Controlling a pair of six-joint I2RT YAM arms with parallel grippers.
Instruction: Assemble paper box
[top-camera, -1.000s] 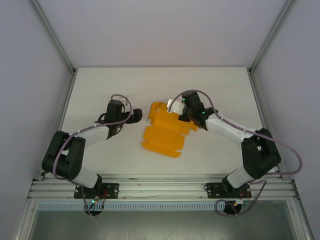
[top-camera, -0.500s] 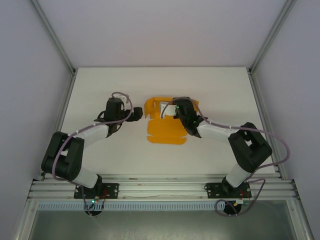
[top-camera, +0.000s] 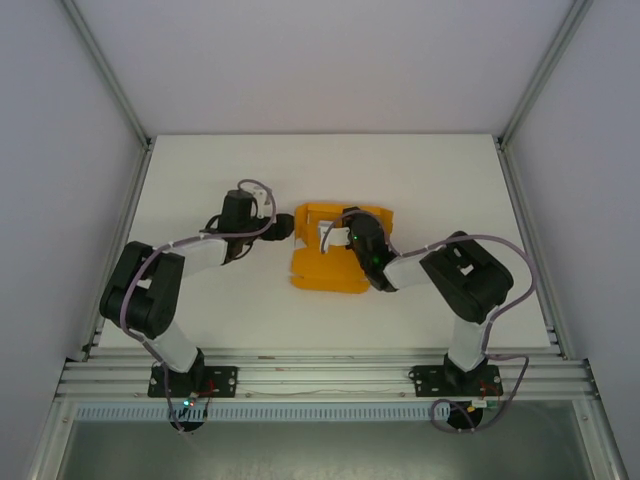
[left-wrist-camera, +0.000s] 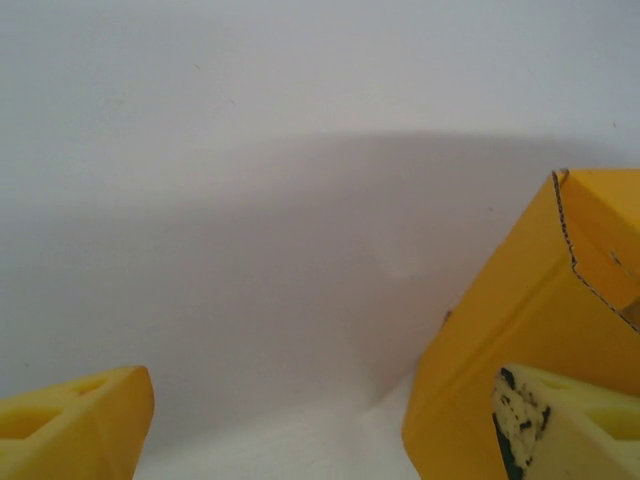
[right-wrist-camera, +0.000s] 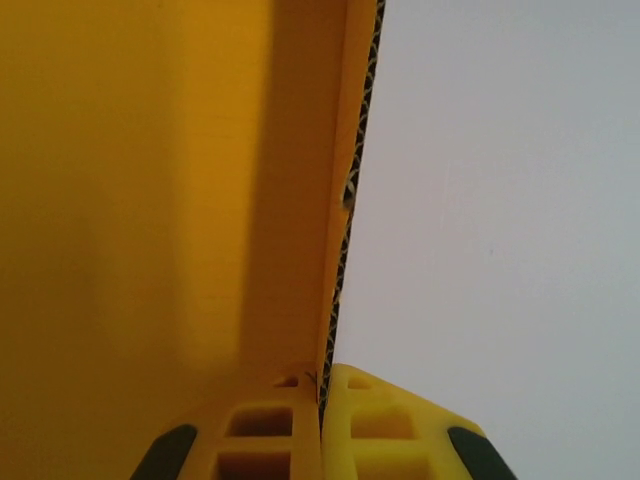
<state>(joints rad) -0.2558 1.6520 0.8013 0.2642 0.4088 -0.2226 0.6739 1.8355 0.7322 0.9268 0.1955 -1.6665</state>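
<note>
**Mid-table: part-folded, held on one side only**

Mid-table, about centred btwn the left and right edges, sits the paper box (top-camera: 325, 272). It is part-folded, w/ walls raised at its far end and a flat flap lying toward the near edge.

The right gripper (top-camera: 340, 232) is at the middle of the box's far wall. In the wrist view its two pads are clamped on the thin edge of an upright card wall (right-wrist-camera: 150, 200), no gap btwn them.

The left gripper (top-camera: 287, 228) is just beside the box's far left corner. Its wrist view shows its fingers (left-wrist-camera: 85, 415) spread wide, holding nothing. A box corner sits by the finger on the right of that view, w/ bare table (left-wrist-camera: 300, 150) btwn the fingers.

Key relation: the box lies directly to the right of the left gripper, touching or nearly so; can't tell which. Its footprint is approx square. Both arms are about equally near, and the right one has hold.

Judgement: the next fold prob. needs the left gripper to push or pinch the left wall while the right braces.

Room: open table on all sides, w/ its edges well apart from the box.
</note>
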